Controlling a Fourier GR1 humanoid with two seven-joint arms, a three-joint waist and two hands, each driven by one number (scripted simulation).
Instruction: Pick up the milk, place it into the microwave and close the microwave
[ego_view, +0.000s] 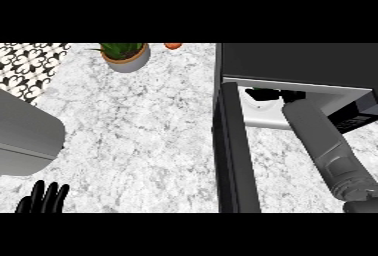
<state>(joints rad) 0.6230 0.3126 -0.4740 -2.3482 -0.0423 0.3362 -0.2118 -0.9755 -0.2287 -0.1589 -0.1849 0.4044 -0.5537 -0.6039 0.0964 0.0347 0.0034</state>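
Note:
The microwave (295, 60) stands at the right of the marble counter (133, 130). Its dark door (235, 150) is swung open toward me and shows edge-on. My right forearm reaches into the pale cavity (258, 112), and my right hand (269, 93) shows as a black shape just inside the opening. No milk carton shows anywhere; whether the hand hides it I cannot tell. My left hand (44, 200) rests open at the lower left edge, fingers up.
A potted plant (125, 54) stands at the back of the counter, with a small orange thing (173, 45) beside it. A large grey block (22, 135) fills the left side. Patterned tile (29, 62) shows at the upper left.

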